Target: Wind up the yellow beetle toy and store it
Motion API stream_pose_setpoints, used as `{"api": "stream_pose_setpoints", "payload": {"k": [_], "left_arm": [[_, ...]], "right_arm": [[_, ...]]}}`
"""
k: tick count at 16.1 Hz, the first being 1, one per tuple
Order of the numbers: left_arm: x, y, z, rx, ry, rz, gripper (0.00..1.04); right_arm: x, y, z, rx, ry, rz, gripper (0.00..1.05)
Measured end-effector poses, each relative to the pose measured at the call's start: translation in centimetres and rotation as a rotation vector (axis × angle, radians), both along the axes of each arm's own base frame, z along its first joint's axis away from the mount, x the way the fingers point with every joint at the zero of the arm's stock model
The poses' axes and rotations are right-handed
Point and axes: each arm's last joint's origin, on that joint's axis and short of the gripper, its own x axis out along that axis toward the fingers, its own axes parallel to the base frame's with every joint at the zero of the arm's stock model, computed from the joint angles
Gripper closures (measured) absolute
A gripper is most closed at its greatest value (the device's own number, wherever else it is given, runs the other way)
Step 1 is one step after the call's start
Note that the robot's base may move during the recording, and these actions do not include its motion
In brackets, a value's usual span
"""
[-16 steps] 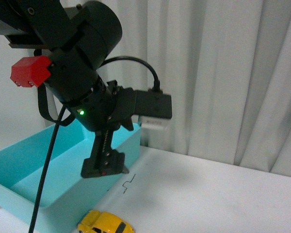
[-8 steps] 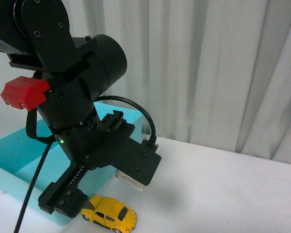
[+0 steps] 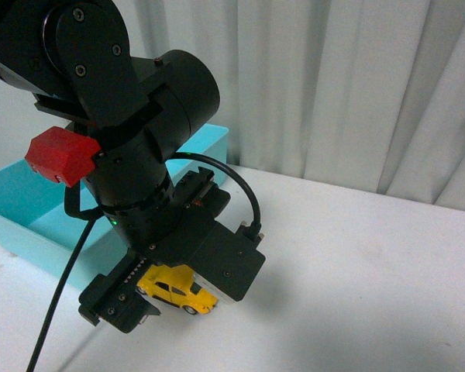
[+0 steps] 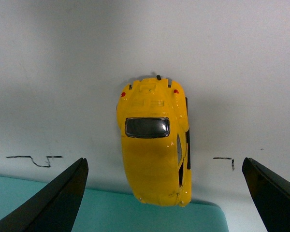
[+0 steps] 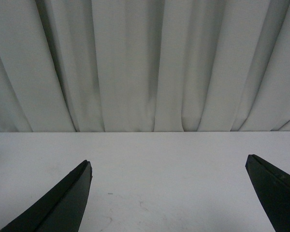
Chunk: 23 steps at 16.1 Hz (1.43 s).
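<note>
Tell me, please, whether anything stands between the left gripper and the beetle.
Nothing visible does. In the left wrist view the left gripper is open, its fingers on either side of the beetle, with only bare table between them.

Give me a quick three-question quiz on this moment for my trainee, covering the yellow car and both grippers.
1. True or false: the left gripper is shut on the yellow beetle toy.
2. Where is the toy? A) inside the teal bin; B) on the white table beside the bin; C) lifted by the right gripper.
3. What lies between the right gripper's fingers?
Key: 1. False: its fingers stand open on either side of the toy, not touching it. 2. B. 3. Nothing, only bare table and the curtain beyond.
</note>
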Motion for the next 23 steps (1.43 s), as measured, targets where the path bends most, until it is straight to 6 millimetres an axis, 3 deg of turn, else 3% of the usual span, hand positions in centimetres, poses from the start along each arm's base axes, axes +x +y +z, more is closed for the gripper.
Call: {"api": "stream_pose_setpoints", "payload": {"k": [5, 11, 14, 23], "left_arm": [[0.6, 1.0, -1.9, 0.005, 0.017, 0.185, 0.07], [1.1, 0.9, -3.3, -0.004, 0.006, 0.173, 0.07], [1.4, 1.0, -3.7, 0.007, -0.019, 0.201, 0.33], [1.5, 0.9, -3.6, 0.005, -0.031, 0.209, 0.61]], "right_arm": [[0.0, 0.0, 0.0, 0.0, 0.0, 0.0, 0.07], [0.0, 0.0, 0.0, 0.0, 0.0, 0.0, 0.07], [0.0, 0.0, 0.0, 0.0, 0.0, 0.0, 0.07], [0.0, 0.0, 0.0, 0.0, 0.0, 0.0, 0.07]]}}
